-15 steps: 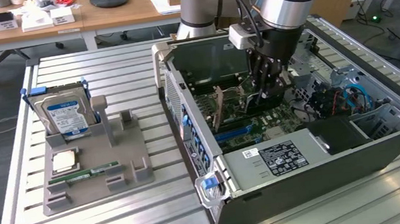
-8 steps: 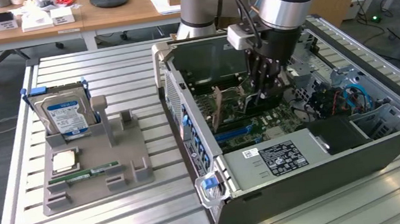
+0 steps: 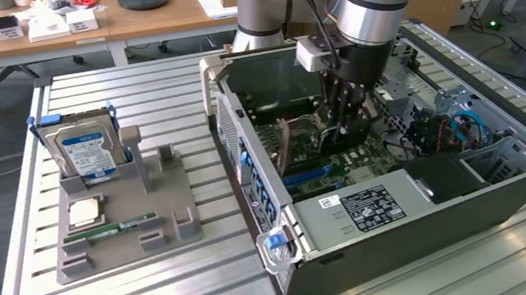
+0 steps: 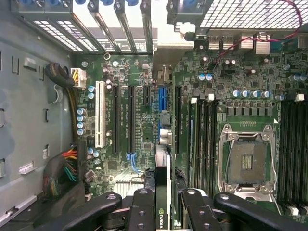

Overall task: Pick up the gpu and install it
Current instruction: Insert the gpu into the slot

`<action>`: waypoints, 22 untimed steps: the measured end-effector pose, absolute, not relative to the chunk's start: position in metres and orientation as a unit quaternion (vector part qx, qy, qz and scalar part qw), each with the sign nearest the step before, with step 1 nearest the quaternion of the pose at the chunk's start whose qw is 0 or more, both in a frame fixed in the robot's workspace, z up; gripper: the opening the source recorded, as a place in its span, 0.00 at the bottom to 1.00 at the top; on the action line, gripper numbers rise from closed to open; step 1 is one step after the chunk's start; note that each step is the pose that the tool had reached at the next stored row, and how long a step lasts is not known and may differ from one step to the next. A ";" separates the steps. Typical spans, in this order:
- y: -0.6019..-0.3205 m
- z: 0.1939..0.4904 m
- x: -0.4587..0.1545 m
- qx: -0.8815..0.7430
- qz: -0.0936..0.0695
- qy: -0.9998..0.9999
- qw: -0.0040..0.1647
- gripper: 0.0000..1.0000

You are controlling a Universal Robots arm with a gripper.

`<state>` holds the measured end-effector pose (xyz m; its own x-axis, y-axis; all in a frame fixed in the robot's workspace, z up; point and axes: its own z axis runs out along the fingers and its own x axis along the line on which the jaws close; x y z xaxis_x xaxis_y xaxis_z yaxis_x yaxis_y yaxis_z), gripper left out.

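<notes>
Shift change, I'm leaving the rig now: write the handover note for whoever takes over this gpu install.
Gripper: shut on the gpu, which is held edge-on between the fingers.
Gpu: inside the open computer case, above the motherboard, roughly in line with the blue slot.
Done: gpu picked up and brought into the case.
Left: seating. The card does not look pushed into a slot yet.
Other: the parts holder beside the case has the hard drive in it.

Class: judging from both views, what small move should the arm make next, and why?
Probably lower straight down: the gripper holds the gpu edge-on above the motherboard, seemingly in line with the blue slot, and not yet seated.
</notes>
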<state>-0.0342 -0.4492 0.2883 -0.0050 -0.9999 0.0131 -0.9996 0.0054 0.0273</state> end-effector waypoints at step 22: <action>-0.449 0.281 -0.041 0.705 -0.005 -0.709 0.015 0.26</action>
